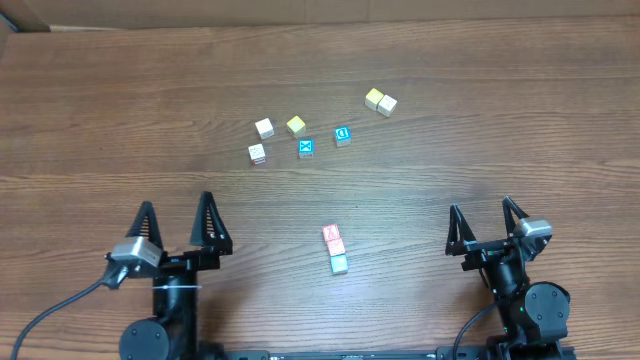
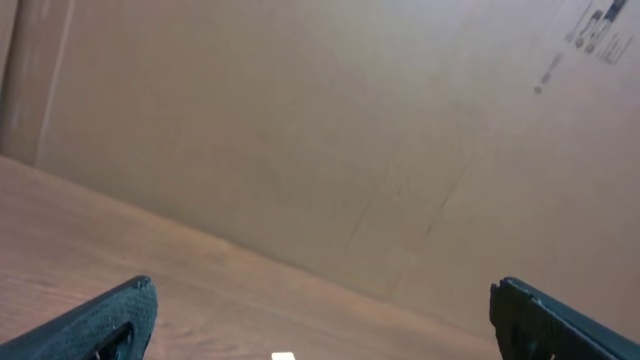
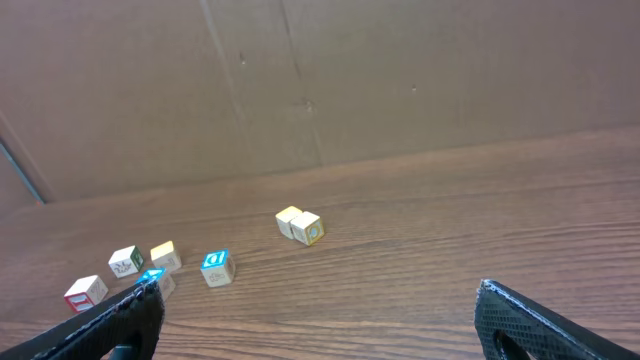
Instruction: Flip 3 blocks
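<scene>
Premises: a robotics test bench of the lab or workshop kind. Evidence follows. A bare wood-grain table (image 1: 120,100) carries two machine arms mounted at its near edge. They end in the black two-finger left gripper (image 1: 176,202) and right gripper (image 1: 481,205). A black cable (image 1: 55,309) trails loose from the left arm toward the table's front corner. Plain cardboard panels (image 3: 400,80) wall off the far side, and one bears printed shipping marks (image 2: 590,25). Small lettered cubes (image 1: 306,148) lie scattered on the tabletop as props.
</scene>
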